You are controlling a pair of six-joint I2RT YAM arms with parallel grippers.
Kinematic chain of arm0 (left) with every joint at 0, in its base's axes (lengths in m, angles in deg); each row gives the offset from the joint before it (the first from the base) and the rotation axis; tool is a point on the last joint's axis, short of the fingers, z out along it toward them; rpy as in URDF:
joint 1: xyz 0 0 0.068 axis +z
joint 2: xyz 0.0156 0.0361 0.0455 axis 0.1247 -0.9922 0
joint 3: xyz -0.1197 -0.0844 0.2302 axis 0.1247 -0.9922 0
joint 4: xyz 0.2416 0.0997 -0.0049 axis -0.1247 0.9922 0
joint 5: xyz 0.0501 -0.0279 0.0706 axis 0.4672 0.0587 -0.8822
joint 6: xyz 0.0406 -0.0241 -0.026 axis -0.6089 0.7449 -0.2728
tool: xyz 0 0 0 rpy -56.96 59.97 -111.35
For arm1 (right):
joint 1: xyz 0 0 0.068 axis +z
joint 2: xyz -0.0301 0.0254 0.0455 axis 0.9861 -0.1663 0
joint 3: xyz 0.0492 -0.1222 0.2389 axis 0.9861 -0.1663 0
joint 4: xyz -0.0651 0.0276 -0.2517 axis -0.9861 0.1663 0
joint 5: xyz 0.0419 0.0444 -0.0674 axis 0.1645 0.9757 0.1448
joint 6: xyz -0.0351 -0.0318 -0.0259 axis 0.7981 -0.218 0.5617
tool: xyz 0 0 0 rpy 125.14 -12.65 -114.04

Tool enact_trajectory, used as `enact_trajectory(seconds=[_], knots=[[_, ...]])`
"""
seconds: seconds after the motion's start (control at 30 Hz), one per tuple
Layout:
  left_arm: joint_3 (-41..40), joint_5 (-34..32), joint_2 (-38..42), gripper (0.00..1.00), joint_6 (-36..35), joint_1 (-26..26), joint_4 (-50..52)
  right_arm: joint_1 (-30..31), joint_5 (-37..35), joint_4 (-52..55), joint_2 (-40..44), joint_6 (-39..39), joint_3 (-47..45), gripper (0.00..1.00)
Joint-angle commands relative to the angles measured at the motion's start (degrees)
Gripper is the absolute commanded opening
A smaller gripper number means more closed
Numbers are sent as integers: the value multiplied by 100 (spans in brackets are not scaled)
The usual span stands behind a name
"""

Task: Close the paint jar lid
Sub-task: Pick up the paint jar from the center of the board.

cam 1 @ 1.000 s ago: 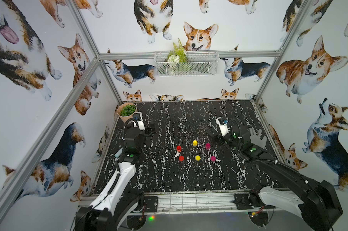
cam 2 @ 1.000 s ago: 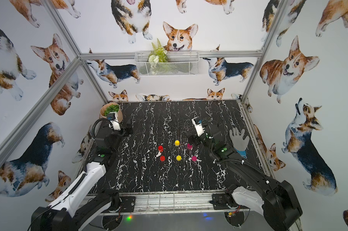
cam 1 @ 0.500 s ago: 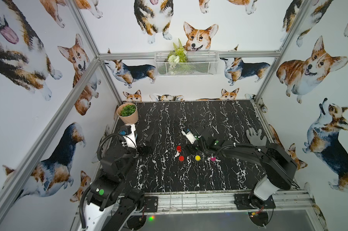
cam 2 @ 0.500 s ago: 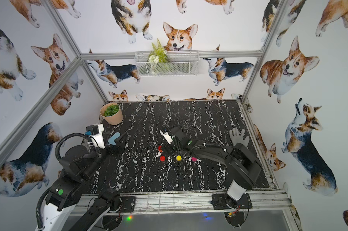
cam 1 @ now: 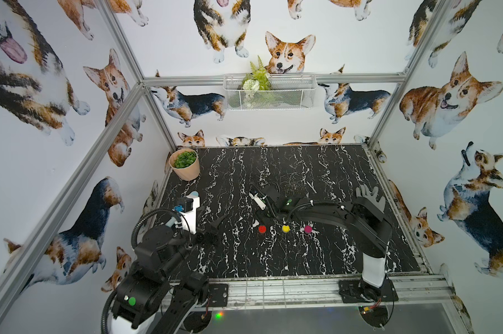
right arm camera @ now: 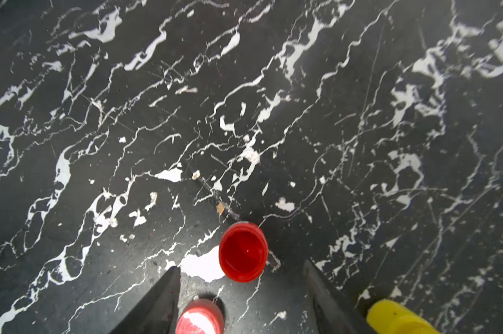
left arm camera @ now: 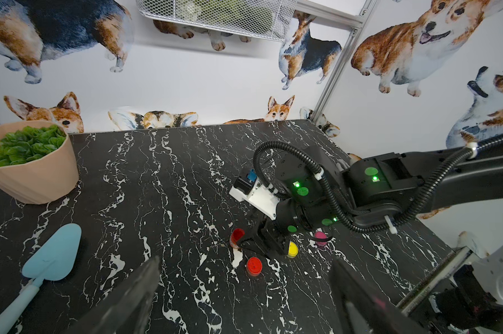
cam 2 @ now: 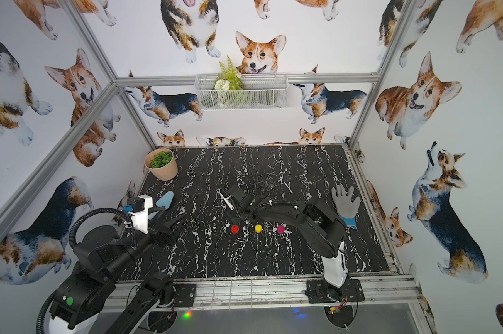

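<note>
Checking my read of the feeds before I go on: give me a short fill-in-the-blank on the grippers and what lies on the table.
1. The right gripper straddles a small paint jar coloured ____.
2. The left gripper holds nothing; its jaws stand ____.
3. The grey work glove lies on the black marbled table beside the ____ arm.
4. The peach plant pot holds ____ leaves.
Missing words: red, open, right, green.

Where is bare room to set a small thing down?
Free: the far half of the table, between the plant pot and the glove, and the near strip between the paint jars and the front rail. Crowded: the middle, where the right gripper hangs over the jars; the trowel lies at left.
</note>
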Motion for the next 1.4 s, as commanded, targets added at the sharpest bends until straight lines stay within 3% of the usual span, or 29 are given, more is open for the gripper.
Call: enact_trajectory(seconds=[0.0,0.23,1.37], knots=[[-21,253,9,94,27,-2,-37,20,-258,31,-44,-125,2,69],[5,408,5,94,46,-5,-142,19,-208,98,-328,-179,222,56],[-74,445,113,94,45,-5,-300,19,-77,486,-745,-170,627,40]])
